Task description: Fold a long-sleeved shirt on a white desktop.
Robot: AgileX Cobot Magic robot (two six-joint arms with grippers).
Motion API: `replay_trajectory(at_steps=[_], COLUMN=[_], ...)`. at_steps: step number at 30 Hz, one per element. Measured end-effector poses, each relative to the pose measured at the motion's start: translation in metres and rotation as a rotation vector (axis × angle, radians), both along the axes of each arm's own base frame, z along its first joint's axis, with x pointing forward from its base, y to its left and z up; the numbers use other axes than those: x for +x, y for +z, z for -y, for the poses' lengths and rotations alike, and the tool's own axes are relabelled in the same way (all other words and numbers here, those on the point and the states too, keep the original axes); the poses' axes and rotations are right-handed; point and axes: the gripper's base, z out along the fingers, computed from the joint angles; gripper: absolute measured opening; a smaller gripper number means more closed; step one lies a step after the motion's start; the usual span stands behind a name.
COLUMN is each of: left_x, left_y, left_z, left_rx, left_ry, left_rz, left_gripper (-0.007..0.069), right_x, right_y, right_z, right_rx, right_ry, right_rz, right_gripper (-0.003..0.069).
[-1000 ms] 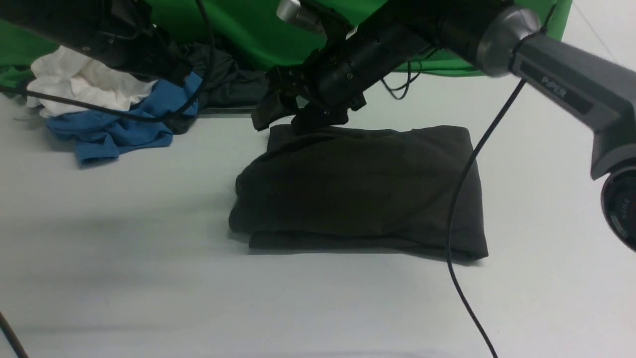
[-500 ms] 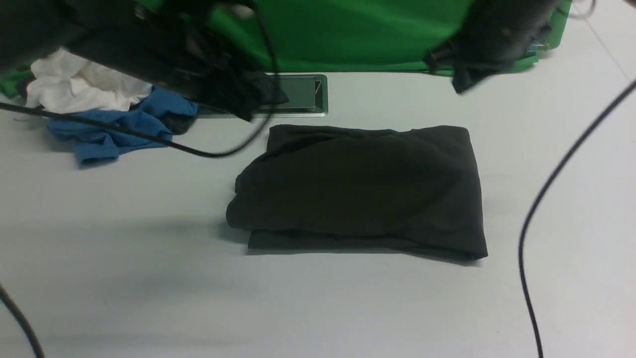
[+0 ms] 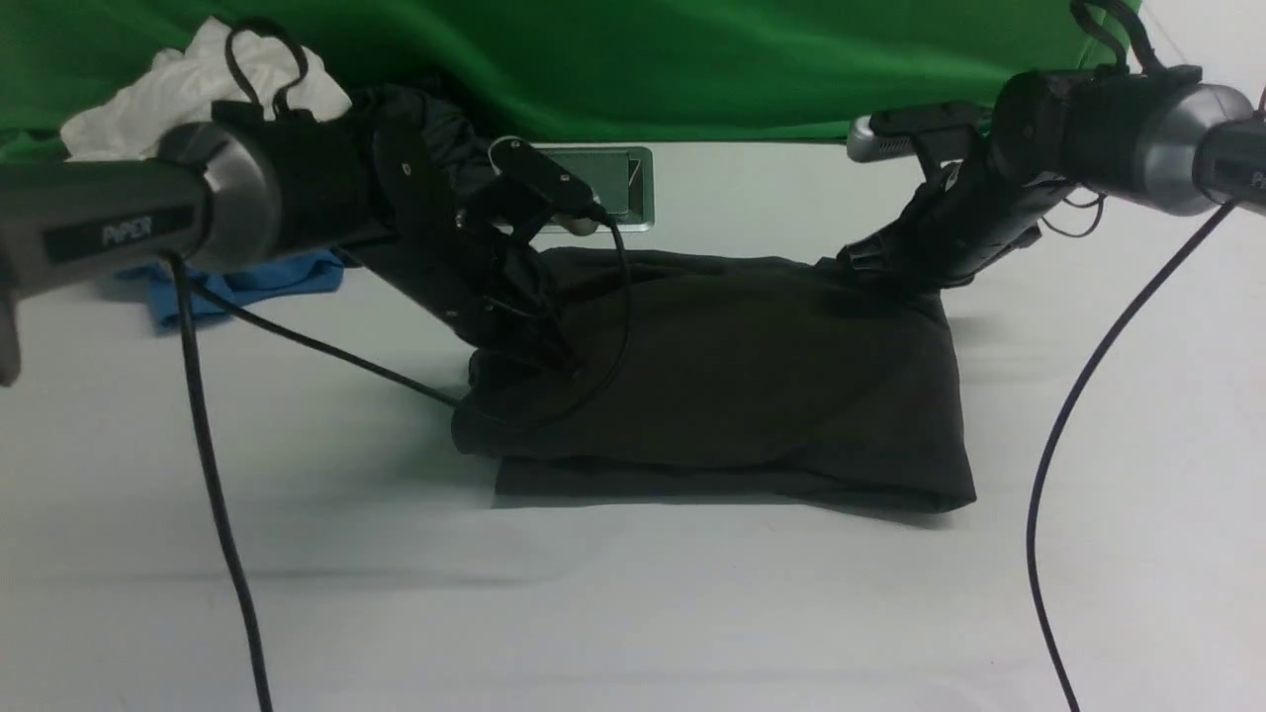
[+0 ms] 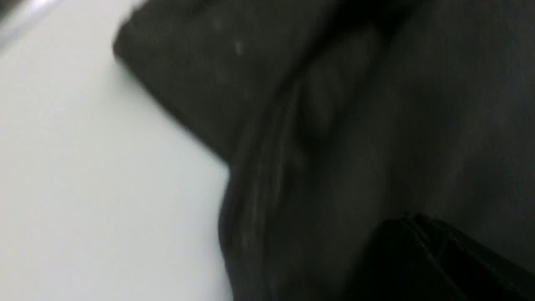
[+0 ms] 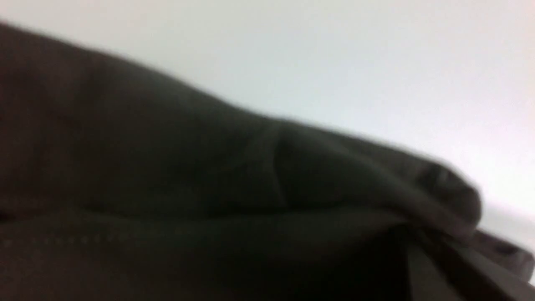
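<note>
Lying folded mid-table, the long-sleeved shirt (image 3: 732,386) is spread on the white desktop (image 3: 297,554). Its left edge is pressed by the left gripper (image 3: 529,341), jaws closed. Its far right corner is pinched by the right gripper (image 3: 875,262), also closed.

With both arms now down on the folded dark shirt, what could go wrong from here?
1. The left gripper and right gripper sit at opposite ends of the long-sleeved shirt; an uneven lift may undo its stacked layers.
2. The left arm's cable lies looped on the shirt and might snag the cloth.
</note>
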Motion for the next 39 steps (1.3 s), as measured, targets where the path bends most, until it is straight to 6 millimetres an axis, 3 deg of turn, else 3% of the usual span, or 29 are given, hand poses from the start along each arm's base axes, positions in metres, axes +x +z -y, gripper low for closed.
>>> replay_trajectory(at_steps=[2,4,5,6,7,8,9,10,11,12,13,15,18,19,22,26,27,29,35,39], left_x=[-0.006,-0.017,-0.020,-0.035,-0.044,-0.067,-0.067,-0.080,-0.110,-0.110,-0.145,-0.161,-0.212,-0.218,-0.259,-0.293,-0.293,-0.303,-0.307,-0.308], left_y=[0.020,0.057,0.066,0.101,0.118,0.147,0.145,0.159,0.178,0.175,0.184,0.177,0.164,0.162,0.146,0.126,0.125,0.111,0.080,0.064], left_z=[-0.002,-0.005,-0.006,-0.010,-0.013,-0.019,-0.020,-0.023,-0.032,-0.032,-0.041,-0.046,-0.063,-0.064,-0.077,-0.086,-0.086,-0.088,-0.090,-0.090], left_rx=[-0.003,-0.033,-0.039,-0.075,-0.091,-0.124,-0.123,-0.140,-0.182,-0.181,-0.228,-0.239,-0.302,-0.311,-0.397,-0.443,-0.441,-0.443,-0.410,-0.386], left_ry=[0.002,0.022,0.024,0.043,0.049,0.061,0.062,0.067,0.090,0.093,0.115,0.127,0.172,0.178,0.220,0.212,0.212,0.208,0.207,0.205], left_rz=[0.021,0.092,0.113,0.200,0.250,0.350,0.349,0.396,0.481,0.477,0.541,0.558,0.656,0.668,0.789,0.860,0.856,0.844,0.785,0.738], left_gripper=[0.0018,0.0018,0.0018,0.0018,0.0018,0.0018,0.0018,0.0018,0.0018,0.0018,0.0018,0.0018,0.0018,0.0018,0.0018,0.0018,0.0018,0.0018,0.0018,0.0018], right_x=[0.001,0.001,0.000,-0.005,-0.010,-0.020,-0.022,-0.027,-0.046,-0.049,-0.074,-0.089,-0.148,-0.152,-0.207,-0.267,-0.269,-0.297,-0.344,-0.359], right_y=[0.002,0.010,0.012,0.025,0.041,0.064,0.067,0.078,0.110,0.114,0.142,0.155,0.185,0.186,0.198,0.190,0.190,0.179,0.156,0.145], right_z=[0.000,0.000,0.000,0.001,0.002,0.004,0.004,0.005,0.009,0.009,0.014,0.017,0.029,0.030,0.040,0.052,0.053,0.058,0.068,0.071], right_rx=[0.000,0.000,-0.002,-0.005,-0.010,-0.012,-0.013,-0.011,-0.004,-0.002,0.012,0.020,0.051,0.053,0.080,0.104,0.104,0.110,0.139,0.163], right_ry=[0.004,0.008,0.010,0.022,0.038,0.049,0.051,0.052,0.051,0.049,0.040,0.030,-0.007,-0.008,-0.037,-0.070,-0.070,-0.076,-0.091,-0.098], right_rz=[0.012,0.010,0.004,-0.002,0.002,0.010,0.014,0.026,0.073,0.080,0.127,0.148,0.197,0.198,0.237,0.253,0.253,0.260,0.354,0.460], right_gripper=[0.0037,0.0040,0.0040,0.0041,0.0041,0.0041,0.0041,0.0041,0.0041,0.0041,0.0041,0.0041,0.0041,0.0041,0.0041,0.0041,0.0041,0.0044,0.0064,0.0085])
